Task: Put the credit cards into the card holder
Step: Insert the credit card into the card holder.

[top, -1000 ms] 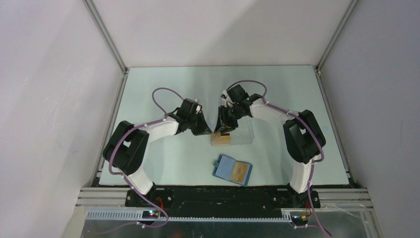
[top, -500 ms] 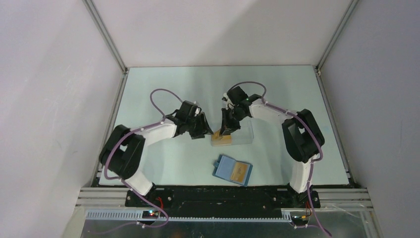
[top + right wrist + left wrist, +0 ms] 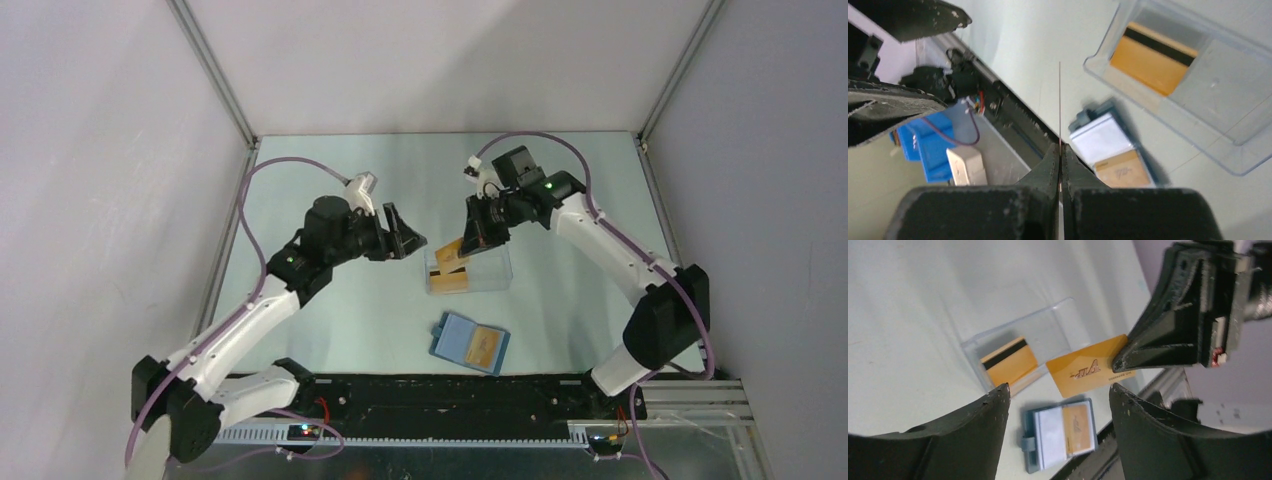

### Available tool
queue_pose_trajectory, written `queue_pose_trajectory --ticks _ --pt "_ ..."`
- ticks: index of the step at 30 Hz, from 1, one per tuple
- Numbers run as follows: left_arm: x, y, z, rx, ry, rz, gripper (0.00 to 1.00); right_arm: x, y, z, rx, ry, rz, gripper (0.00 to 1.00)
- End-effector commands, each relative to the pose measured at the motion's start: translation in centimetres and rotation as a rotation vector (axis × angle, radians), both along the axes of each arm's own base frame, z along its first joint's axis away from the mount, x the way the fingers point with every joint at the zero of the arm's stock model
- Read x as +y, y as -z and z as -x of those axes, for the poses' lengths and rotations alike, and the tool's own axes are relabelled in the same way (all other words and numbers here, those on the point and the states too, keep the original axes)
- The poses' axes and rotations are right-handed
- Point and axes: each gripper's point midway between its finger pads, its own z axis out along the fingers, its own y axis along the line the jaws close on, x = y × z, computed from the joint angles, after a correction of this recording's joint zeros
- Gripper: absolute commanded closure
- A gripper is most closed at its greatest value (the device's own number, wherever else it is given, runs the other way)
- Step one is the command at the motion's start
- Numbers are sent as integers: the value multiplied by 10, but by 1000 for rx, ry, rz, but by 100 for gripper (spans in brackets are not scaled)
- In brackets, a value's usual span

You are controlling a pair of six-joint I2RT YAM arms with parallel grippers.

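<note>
We have one credit card (image 3: 1083,372) pinched edge-on in the tightly closed right gripper (image 3: 467,242), above the clear box (image 3: 490,272) mid-table (image 3: 380,170) — the left gripper (image 3: 400,238) gapes empty beside it. Next, we judge, pass it to the left gripper and on to the open card holder (image 3: 455,337) near the front edge — then slot it in squarely.

The raised card (image 3: 1088,371) is orange-gold with dark lettering. The boxed card (image 3: 1009,362) is the same orange, with a black stripe along one edge. The holder (image 3: 470,343) is blue, paler inside. The box (image 3: 490,268) is clear, the counter (image 3: 350,310) pale green, the fingers (image 3: 963,440) black and the cables (image 3: 262,175) purple.
</note>
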Motion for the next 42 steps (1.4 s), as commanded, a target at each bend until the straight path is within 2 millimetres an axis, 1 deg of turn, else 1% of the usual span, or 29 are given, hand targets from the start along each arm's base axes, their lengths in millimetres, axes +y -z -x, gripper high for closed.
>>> queue_pose_trajectory --ticks 1,3,6,9,12,15,17,19,21,22,23,24,25,26,27,28,29,30,31,32,33,34,35,36,37,38,39,41,42 --pt "-18 -21 40 -103 293 35 23 -6 -27 52 44 -177 -71 100" --pt "-28 -26 64 -91 438 85 25 -7 -32 72 55 -230 -89 100" --pt "-36 -26 86 -61 563 127 28 -6 -39 101 68 -304 -127 100" --pt "-46 -23 108 -6 692 165 31 -5 -48 121 86 -369 -180 100" --pt "-58 -20 128 35 788 182 34 -4 -56 129 90 -398 -219 100" --pt "-65 -16 143 87 864 197 35 -3 -66 131 83 -409 -263 100" --pt "-70 -16 153 103 908 205 38 -2 -68 130 84 -411 -274 100" --pt "-73 -17 157 115 927 211 45 -2 -66 130 90 -410 -271 100" --pt "-74 -19 158 122 935 217 56 -2 -63 128 94 -404 -259 100" --pt "-76 -19 159 131 941 220 65 -2 -62 127 91 -400 -254 100" --pt "-76 -19 159 134 945 223 72 -2 -62 126 89 -397 -251 100" --pt "-77 -20 160 138 954 227 87 -2 -61 123 82 -387 -245 100" --pt "-78 -20 160 139 955 228 93 -2 -60 121 79 -378 -242 99" --pt "-79 -20 157 140 941 225 98 -2 -60 117 71 -359 -235 95" --pt "-80 -20 156 133 931 223 100 -3 -62 114 69 -334 -235 87" --pt "-81 -21 149 120 894 217 100 -5 -64 106 40 -303 -233 83" --pt "-84 -25 144 91 874 221 100 -6 -66 102 44 -267 -231 71" --pt "-84 -26 140 95 824 231 100 -9 -70 92 -4 -220 -226 64" --pt "-90 -40 132 18 807 272 100 -11 -74 87 -13 -177 -226 50" --pt "-89 -44 130 35 748 309 100 -17 -82 77 -67 -123 -226 44" --pt "-93 -64 124 -52 734 370 100 -20 -88 73 -76 -77 -236 31" --pt "-90 -69 123 -40 679 419 100 -25 -99 66 -130 -34 -258 26" --pt "-88 -94 125 -104 667 499 100 -28 -107 64 -136 2 -283 17" --pt "-86 -94 123 -112 636 527 100 -33 -119 60 -183 27 -326 13" --pt "-82 -116 126 -172 633 597 100 -35 -126 60 -173 55 -354 12" --pt "-80 -118 124 -182 605 623 100 -39 -136 59 -201 68 -393 12" --pt "-76 -132 125 -217 589 682 100 -39 -141 60 -181 90 -420 12" --pt "-69 -148 127 -259 569 760 100 -37 -160 66 -199 64 -512 14" --pt "-67 -153 128 -268 565 781 100 -36 -161 69 -195 59 -535 17"
